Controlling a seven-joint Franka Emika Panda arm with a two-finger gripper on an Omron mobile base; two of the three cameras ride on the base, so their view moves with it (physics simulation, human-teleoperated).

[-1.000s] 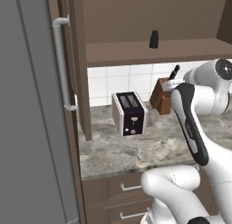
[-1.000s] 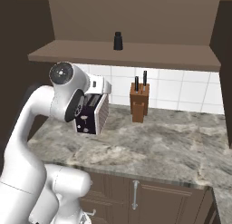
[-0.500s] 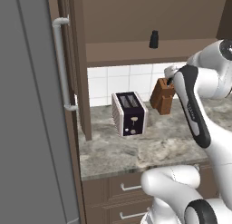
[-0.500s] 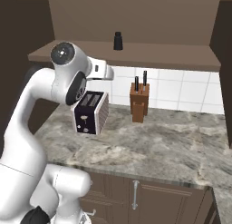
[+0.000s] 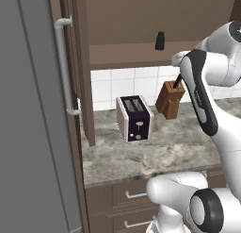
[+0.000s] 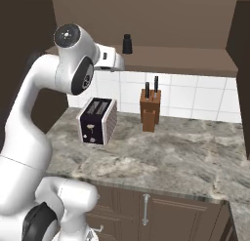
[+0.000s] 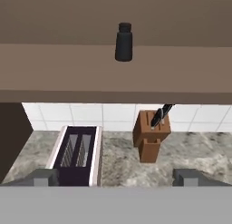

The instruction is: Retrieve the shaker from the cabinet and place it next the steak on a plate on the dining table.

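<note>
Over the past second the white robot arm has risen toward the dark brown wooden wall cabinet (image 6: pixel 185 59), its gripper (image 7: pixel 117 177) spread wide and empty. The small black cylindrical shaker (image 7: pixel 123 41) stands upright on the cabinet shelf, ungrasped. Below, a marbled stone counter (image 6: pixel 185 157) holds a toaster (image 6: pixel 97 120) and brown knife block (image 6: pixel 149 110) against white tiles.

Black shaker (image 7: pixel 123 41), dark brown cabinet (image 7: pixel 113 69), grey-beige marbled counter (image 6: pixel 161 152), brown knife block (image 7: pixel 149 137).

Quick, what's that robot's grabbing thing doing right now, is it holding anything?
Tool: open, holding nothing; the shaker stands on the cabinet shelf, apart from it.
</note>
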